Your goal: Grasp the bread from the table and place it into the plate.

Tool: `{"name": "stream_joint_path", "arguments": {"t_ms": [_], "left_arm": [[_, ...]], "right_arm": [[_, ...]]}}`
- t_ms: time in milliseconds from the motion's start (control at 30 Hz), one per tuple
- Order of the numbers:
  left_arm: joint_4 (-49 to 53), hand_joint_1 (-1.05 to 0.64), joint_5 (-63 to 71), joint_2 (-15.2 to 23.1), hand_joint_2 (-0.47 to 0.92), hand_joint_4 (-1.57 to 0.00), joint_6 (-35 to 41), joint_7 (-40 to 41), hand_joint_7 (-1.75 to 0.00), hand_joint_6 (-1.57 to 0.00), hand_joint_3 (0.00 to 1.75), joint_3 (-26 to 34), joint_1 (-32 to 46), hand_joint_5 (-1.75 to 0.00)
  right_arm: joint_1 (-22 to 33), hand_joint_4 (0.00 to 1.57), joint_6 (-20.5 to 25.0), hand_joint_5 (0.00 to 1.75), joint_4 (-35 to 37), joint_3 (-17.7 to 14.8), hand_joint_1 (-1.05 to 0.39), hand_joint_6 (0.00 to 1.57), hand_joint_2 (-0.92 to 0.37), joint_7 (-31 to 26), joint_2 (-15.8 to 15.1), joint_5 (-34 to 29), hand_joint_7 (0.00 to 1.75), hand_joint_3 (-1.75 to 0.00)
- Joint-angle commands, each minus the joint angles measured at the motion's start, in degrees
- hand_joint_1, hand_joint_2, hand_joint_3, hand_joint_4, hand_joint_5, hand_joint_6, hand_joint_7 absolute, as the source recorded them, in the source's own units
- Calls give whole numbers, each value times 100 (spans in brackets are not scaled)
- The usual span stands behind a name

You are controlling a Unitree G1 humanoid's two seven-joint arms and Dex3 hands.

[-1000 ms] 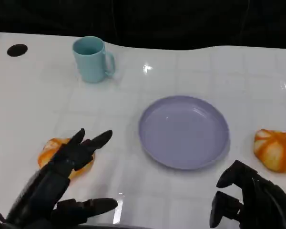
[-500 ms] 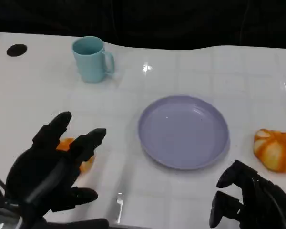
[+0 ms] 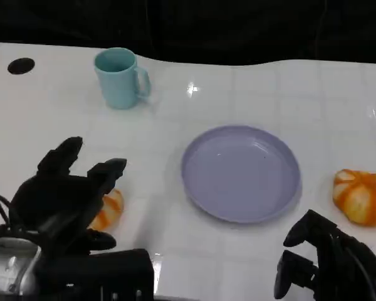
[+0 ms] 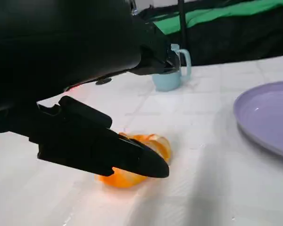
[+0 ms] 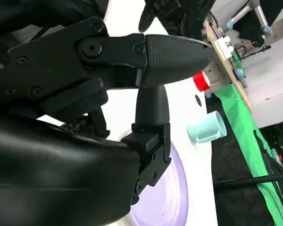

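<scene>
1. The left hand (image 3: 69, 191) hung over the bread (image 3: 108, 210) at the near left of the white table (image 3: 250, 94), with its fingers (image 3: 106, 170) spread apart and reaching past the top of the bun.
2. In the left wrist view a finger (image 4: 127, 157) lay just in front of the bread (image 4: 153, 146); whether it touched the bun could not be told, and nothing was gripped.
3. That bread was an orange and white bun that sat on the table, well to the left of the plate (image 3: 240, 172) and apart from it.
4. The plate was lilac, sat near the middle of the table and held nothing.
5. A second orange bun (image 3: 361, 196) lay on the table just right of the plate, not touching it.
6. The right hand (image 3: 319, 260) sat at the near right, below that second bun and apart from it, with its fingers curled inward and nothing in them.
7. A pale blue mug (image 3: 119, 78) stood upright at the far left of the table, with its handle turned to the right.
8. The right wrist view showed the mug (image 5: 206, 127) upright beyond the hand's black fingers (image 5: 172, 52), with part of the plate (image 5: 172, 197) beside them.
</scene>
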Motion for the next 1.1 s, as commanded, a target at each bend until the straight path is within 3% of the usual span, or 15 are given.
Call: {"name": "stream_joint_path", "arguments": {"t_ms": [33,400,633,1100], "left_arm": [[314,-58,-174,161,86,-15,123,-218,-1,-20,0,-37,-333,-7],[1044,-61,-289,264,84,-14,530,-588,0,-19,0,-298,-950,-7],[1499,-53,-235,228,79,-12,887,-688,0,-18,0,-557,-1292,-6],[2930,-50,-660,203,80,-13,594,65,-1,-22,1,-1007,-1837,-7]], "right_arm": [[2,72,-37,175,-12,-12,-51,44,-92,-51,-7,-11,175,-52],[13,72,-29,175,-28,1,-50,43,-92,-65,0,11,175,-54],[11,73,-41,175,-19,-2,-51,44,-92,-50,-5,18,175,-54],[25,74,-103,175,2,13,-51,44,-92,-51,-2,-26,175,-54]]}}
